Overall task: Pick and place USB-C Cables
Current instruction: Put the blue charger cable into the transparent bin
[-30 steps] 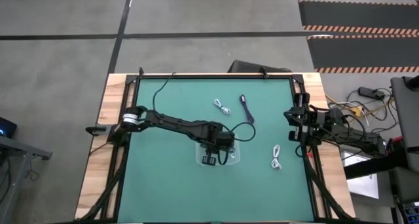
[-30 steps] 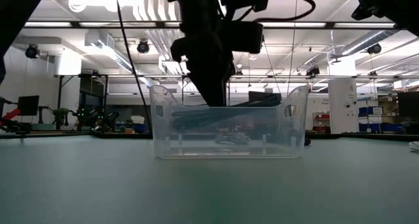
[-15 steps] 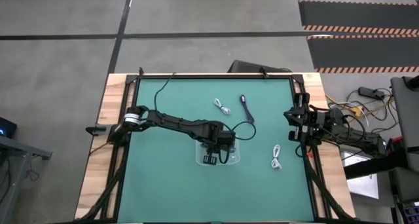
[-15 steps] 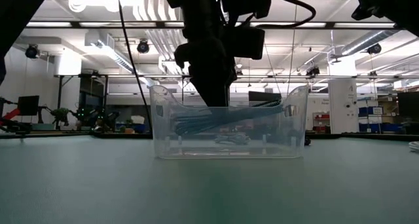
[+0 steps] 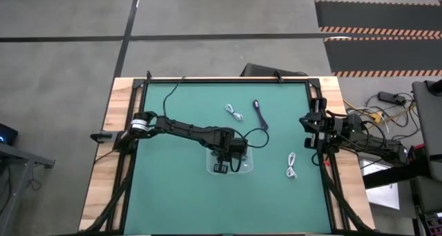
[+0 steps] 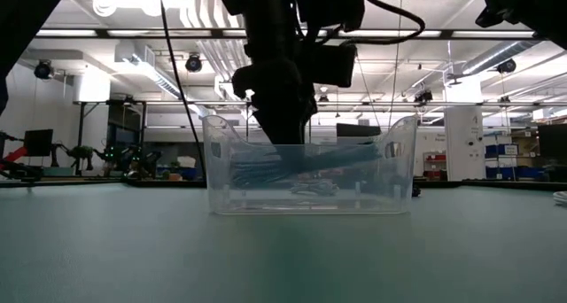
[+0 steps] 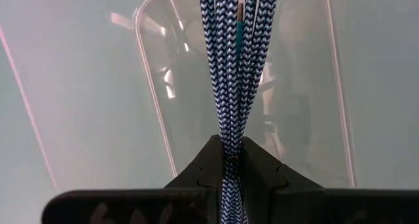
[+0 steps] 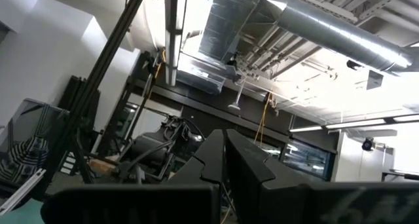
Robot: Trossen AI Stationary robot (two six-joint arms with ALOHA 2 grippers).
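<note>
Blue-and-white braided USB-C cable [image 7: 236, 73]: bundled, pinched in the closed left gripper [image 7: 230, 160], hanging into the clear tray [image 6: 390, 174] at table centre. No second cable in tray bottom [image 6: 312, 190]. Loose on green mat: white cable [image 5: 291, 165] near right edge; light cable [image 5: 235, 112] and dark cable [image 5: 259, 114] toward far side. Right gripper [image 8: 224, 152]: jaws closed, empty, parked at right table edge.

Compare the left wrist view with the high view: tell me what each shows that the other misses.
Only the left wrist view shows the blue-and-white braided cable pinched between the left gripper fingers. Only the high view shows the loose cables on the mat: two white ones and a dark one, plus the right gripper parked at the table's edge. Both show the clear tray under the left gripper.
</note>
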